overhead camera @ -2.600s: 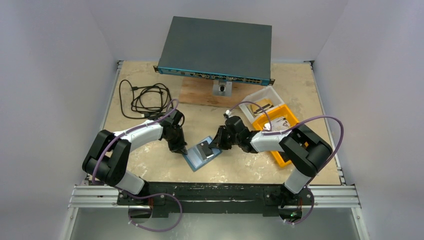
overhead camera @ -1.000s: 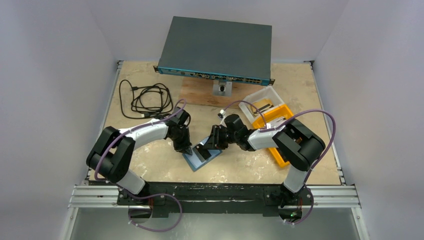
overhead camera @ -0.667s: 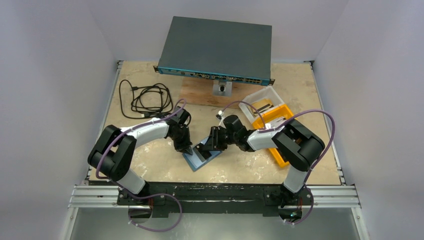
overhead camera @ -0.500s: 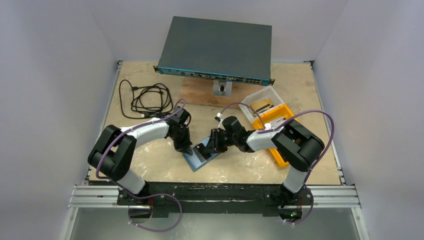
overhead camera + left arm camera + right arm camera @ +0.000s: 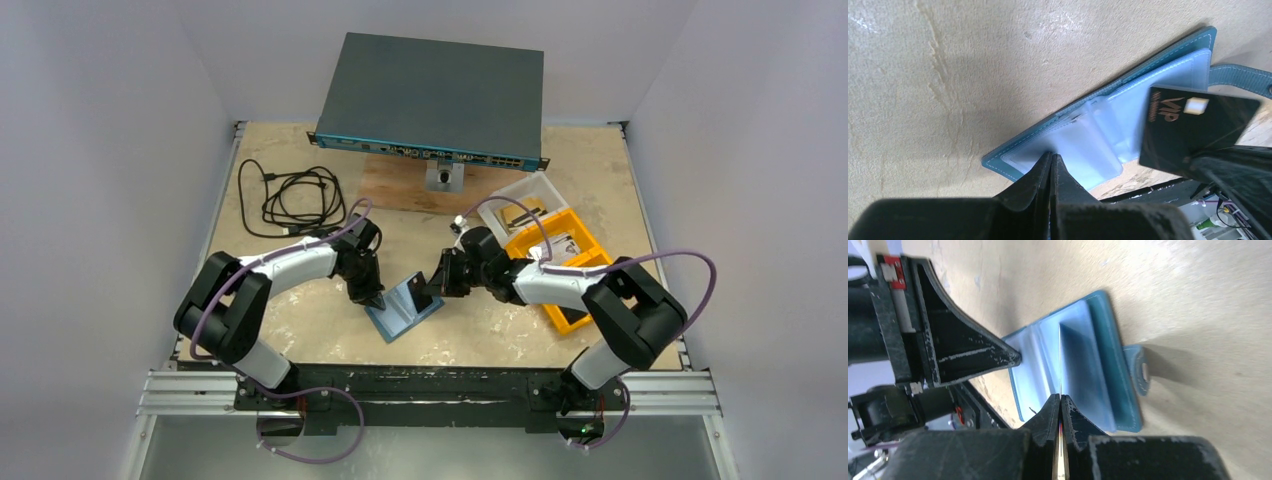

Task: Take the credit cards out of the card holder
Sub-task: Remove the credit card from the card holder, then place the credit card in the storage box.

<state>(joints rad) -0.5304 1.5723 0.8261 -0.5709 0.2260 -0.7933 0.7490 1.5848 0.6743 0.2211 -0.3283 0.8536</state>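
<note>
The teal-blue card holder (image 5: 398, 318) lies open on the table, clear inner pockets up, and also shows in the left wrist view (image 5: 1083, 137) and the right wrist view (image 5: 1100, 370). My left gripper (image 5: 376, 299) is shut, its tips (image 5: 1052, 156) pressing on the holder's left pocket. My right gripper (image 5: 431, 289) is shut on a credit card (image 5: 1193, 127), black with "VIP" lettering. It holds the card tilted just above the holder's right half, clear of the pockets. In the right wrist view the card (image 5: 1060, 360) shows edge-on between the fingers (image 5: 1060, 400). Other cards are visible in the tub and the bin at the right.
An orange bin (image 5: 590, 258) and a clear tub (image 5: 543, 187) stand to the right, behind my right arm. A network switch (image 5: 435, 95) on a wooden board (image 5: 390, 188) sits at the back. A coiled black cable (image 5: 290, 200) lies at the back left.
My right gripper has risen with the card, which has come out of the holder's pocket and now stands tilted above it. My left gripper stays pressed on the holder.
</note>
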